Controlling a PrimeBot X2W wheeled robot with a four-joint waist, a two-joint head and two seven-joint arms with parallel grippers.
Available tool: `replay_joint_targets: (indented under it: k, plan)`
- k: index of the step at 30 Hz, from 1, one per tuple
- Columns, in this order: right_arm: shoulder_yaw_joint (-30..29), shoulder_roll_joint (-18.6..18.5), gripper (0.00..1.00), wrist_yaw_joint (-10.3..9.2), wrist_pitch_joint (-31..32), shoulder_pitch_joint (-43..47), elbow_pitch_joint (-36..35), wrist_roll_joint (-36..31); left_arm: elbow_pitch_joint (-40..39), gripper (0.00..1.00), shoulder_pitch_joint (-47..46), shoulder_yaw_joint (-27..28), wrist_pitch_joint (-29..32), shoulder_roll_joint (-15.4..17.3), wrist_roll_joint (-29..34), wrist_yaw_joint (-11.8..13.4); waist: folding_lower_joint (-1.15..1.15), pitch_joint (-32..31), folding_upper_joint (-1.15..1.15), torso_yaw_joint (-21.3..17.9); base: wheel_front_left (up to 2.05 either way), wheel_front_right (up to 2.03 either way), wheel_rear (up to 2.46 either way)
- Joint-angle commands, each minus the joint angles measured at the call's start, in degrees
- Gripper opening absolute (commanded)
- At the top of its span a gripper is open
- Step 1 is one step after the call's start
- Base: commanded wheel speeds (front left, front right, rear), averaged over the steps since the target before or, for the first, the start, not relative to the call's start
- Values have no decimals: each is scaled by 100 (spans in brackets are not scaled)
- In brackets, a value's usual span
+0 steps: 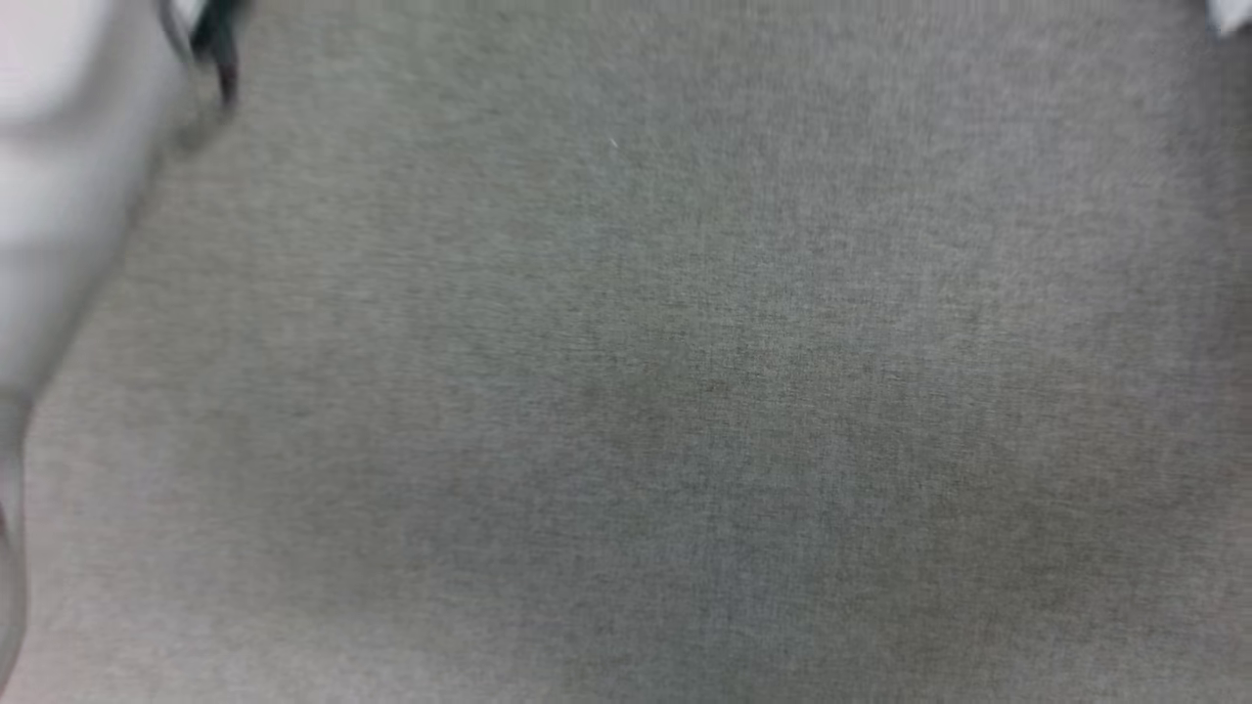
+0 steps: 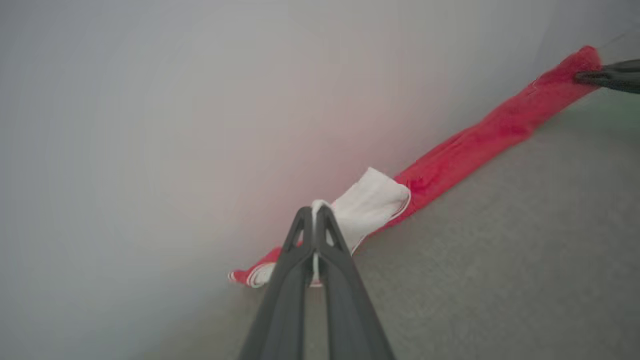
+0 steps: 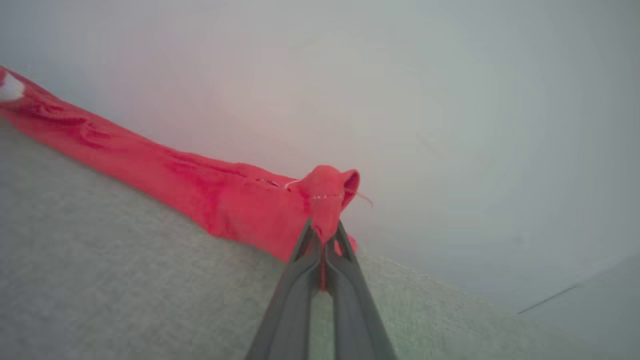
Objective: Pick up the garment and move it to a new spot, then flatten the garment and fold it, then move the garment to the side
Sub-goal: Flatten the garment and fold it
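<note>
My left claw (image 2: 315, 211) is clamped shut on a pinch of white cloth at the sleeve (image 2: 372, 202) end of the shirt (image 2: 475, 145). My right claw (image 3: 324, 227) is shut just as tight on a bunched red corner at the opposite end. Between the two pinches the shirt is drawn out into one long, narrow red band, so its long axis runs straight from claw to claw. That band sits along the far edge of the grey mat (image 2: 500, 280), where the mat meets a pale backdrop (image 2: 150, 125). I cannot tell whether it rests on that edge or hangs just off it. From my left wrist I see the right claw's dark tips biting the far end of the band. From my head the picture is blurred, and I make out a pale forearm (image 1: 59, 196) over the mat's left side. Each arm owns one end, so neither is nearer. I judge the next move must carry both ends together, keeping the band taut, and bring it in over the middle of the mat to spread it flat.
</note>
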Motion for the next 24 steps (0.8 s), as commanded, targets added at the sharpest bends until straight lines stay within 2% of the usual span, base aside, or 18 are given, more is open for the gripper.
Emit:
replay_joint_targets:
  k: [1, 4, 8, 11, 16, 20, 24]
  plan:
    - [193, -85, 0, -7, 3, 358, -111, 244, -397, 0, 321, -248, 201, 299, -224, -3, 0, -1017, 0, 237, 0, 0, 0]
    - [503, -248, 0, -7, 48, 937, -405, 723, -1142, 0, 898, -644, 658, 736, -636, -5, 0, -1420, 0, 247, 0, 0, 0]
    - [929, -579, 0, -7, 233, 1796, -951, 1362, -1998, 0, 1634, -884, 1079, 1373, -1036, 19, 0, -1891, 0, 236, 0, 0, 0]
    - [1106, -781, 0, -7, 336, 2263, -1263, 1692, -2439, 0, 2081, -973, 1247, 1634, -1243, 166, 0, -2124, 0, 231, 0, 0, 0]
    - [1473, -1400, 0, -7, 609, 3510, -2162, 2388, -3704, 0, 3180, -1152, 1523, 2413, -1661, 812, 0, -2578, 0, 180, 0, 0, 0]
    - [1637, -1912, 0, -7, 743, 4470, -2919, 2835, -4762, 0, 4093, -1261, 1629, 3063, -2035, 1501, 0, -2831, 0, 127, 0, 0, 0]
    - [1679, -2261, 0, -7, 873, 5381, -3603, 3159, -5682, 0, 4968, -1355, 1597, 3578, -2365, 2176, 0, -2978, 0, 72, 0, 0, 0]
